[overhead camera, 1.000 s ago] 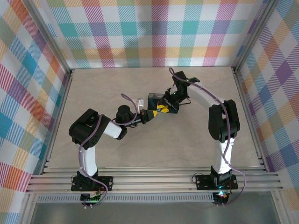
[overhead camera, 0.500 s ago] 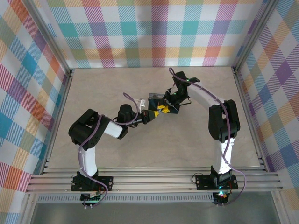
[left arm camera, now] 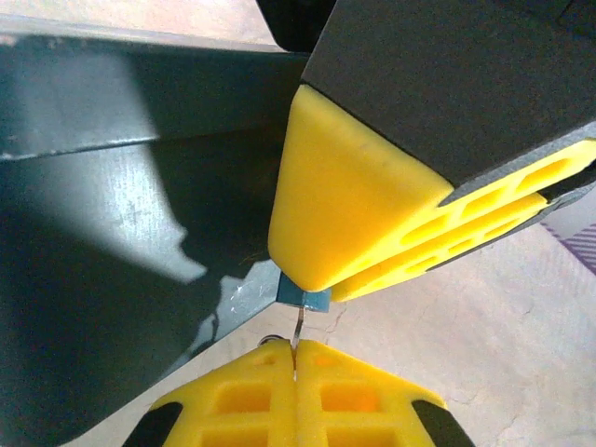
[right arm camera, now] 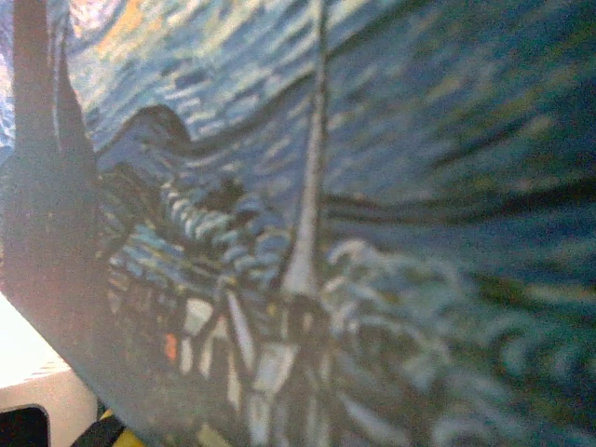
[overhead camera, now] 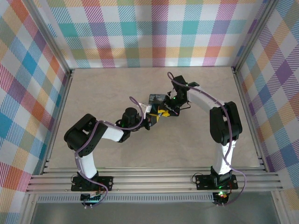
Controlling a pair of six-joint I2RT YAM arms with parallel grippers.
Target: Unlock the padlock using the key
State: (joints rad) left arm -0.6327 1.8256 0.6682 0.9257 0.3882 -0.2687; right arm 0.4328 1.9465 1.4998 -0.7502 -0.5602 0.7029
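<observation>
My left gripper [left arm camera: 295,349] is clenched on the key [left arm camera: 297,328]. Its thin blade stands straight out from the tips, toward the right gripper [left arm camera: 315,284]. Those fingers are nearly closed around a blue sliver [left arm camera: 304,296], but I can't confirm a grip. The padlock [left arm camera: 121,270] is at the tip of the key's blade. The box's painted face shows close up at the right wrist.
</observation>
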